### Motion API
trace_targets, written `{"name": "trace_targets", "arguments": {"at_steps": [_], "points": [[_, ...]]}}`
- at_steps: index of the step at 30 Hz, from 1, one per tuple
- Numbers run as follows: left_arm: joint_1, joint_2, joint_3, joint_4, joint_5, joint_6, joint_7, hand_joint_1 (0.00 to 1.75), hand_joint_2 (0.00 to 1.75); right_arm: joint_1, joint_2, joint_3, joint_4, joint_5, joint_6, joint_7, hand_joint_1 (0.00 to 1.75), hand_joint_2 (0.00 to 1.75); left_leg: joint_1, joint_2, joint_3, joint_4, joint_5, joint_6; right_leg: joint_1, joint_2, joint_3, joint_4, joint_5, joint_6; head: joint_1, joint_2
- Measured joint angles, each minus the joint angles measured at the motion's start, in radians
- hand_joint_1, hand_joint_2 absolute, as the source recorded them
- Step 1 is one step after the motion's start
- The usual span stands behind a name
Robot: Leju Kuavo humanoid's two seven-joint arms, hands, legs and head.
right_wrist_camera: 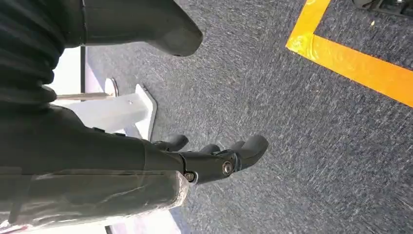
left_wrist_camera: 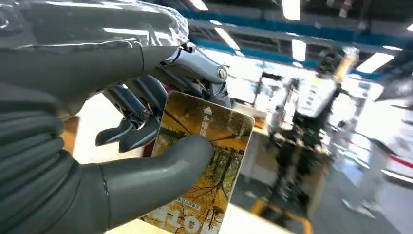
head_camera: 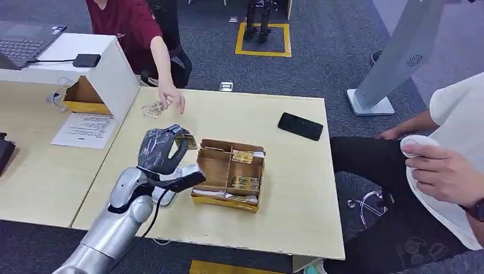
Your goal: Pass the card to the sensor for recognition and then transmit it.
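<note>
My left hand (head_camera: 162, 149) is raised over the table and pinches a yellow card with an autumn-tree print (head_camera: 189, 140) between thumb and fingers. In the left wrist view the card (left_wrist_camera: 207, 161) stands up behind the thumb, with the dark fingers (left_wrist_camera: 134, 129) behind it. Just below the hand a small white device (head_camera: 186, 170) with a cable lies on the table (head_camera: 297, 222), partly hidden by the hand. My right hand (right_wrist_camera: 214, 161) hangs beside the body over the grey carpet, its fingers apart and holding nothing.
A partitioned cardboard box (head_camera: 229, 174) with more cards sits right of my left hand. A black phone (head_camera: 300, 126) lies at the far right. A person's hand (head_camera: 170, 95) touches a few loose cards at the far edge. Another person (head_camera: 451, 165) sits at the right.
</note>
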Motion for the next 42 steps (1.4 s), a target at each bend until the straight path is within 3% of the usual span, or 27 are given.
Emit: {"name": "trace_targets", "arguments": {"at_steps": [5,9,31,32,36,37,42], "points": [[-0.121,-0.001,0.055,0.122,-0.010,0.011,0.024,1.75,1.75,-0.008,0.000,0.013,0.000,0.005,0.003,0.005,0.00,1.75,0.000,0.001,0.000,0.000,0.001,-0.001,0.000,0.001,0.000,0.000,0.001,0.000,0.000,0.000],[-0.157,-0.001,0.071,0.187,-0.012,0.018,0.023,1.75,1.75,-0.011,0.000,0.018,0.000,0.009,0.003,0.005,0.00,1.75,0.000,0.000,0.000,0.000,0.001,-0.001,0.000,0.001,0.000,0.000,0.001,0.000,0.000,0.000],[-0.171,-0.010,0.109,0.309,0.001,0.038,-0.001,1.75,1.75,-0.012,0.000,0.020,0.000,-0.003,0.002,0.000,0.00,1.75,0.000,0.001,0.000,0.000,0.001,-0.001,0.000,0.001,0.000,0.000,0.001,0.000,0.000,0.000],[-0.171,-0.010,0.110,0.312,0.002,0.041,-0.004,0.87,1.75,-0.012,0.000,0.021,0.000,-0.003,0.002,0.000,0.00,1.75,0.000,0.001,0.000,0.000,0.001,-0.001,0.000,0.001,0.000,0.000,0.001,0.000,0.000,0.000],[-0.171,-0.012,0.112,0.321,0.003,0.045,-0.008,0.87,1.75,-0.012,0.000,0.021,0.000,-0.004,0.001,0.000,0.00,1.75,0.000,0.001,0.000,0.000,0.001,-0.001,0.000,0.001,0.000,0.000,0.001,0.000,0.000,0.000],[-0.171,-0.013,0.114,0.322,0.004,0.048,-0.008,0.00,1.75,-0.012,0.000,0.021,0.000,-0.004,0.001,0.000,0.00,1.75,0.000,0.001,0.000,0.000,0.001,-0.001,0.000,0.001,0.000,0.000,0.001,0.000,0.000,0.000],[-0.172,-0.018,0.116,0.326,0.010,0.056,-0.008,0.00,1.75,-0.012,0.000,0.021,0.000,-0.004,0.001,0.000,0.00,1.75,0.000,0.000,0.000,0.001,0.001,-0.001,0.000,0.001,0.000,0.000,0.001,0.000,0.000,0.000]]}}
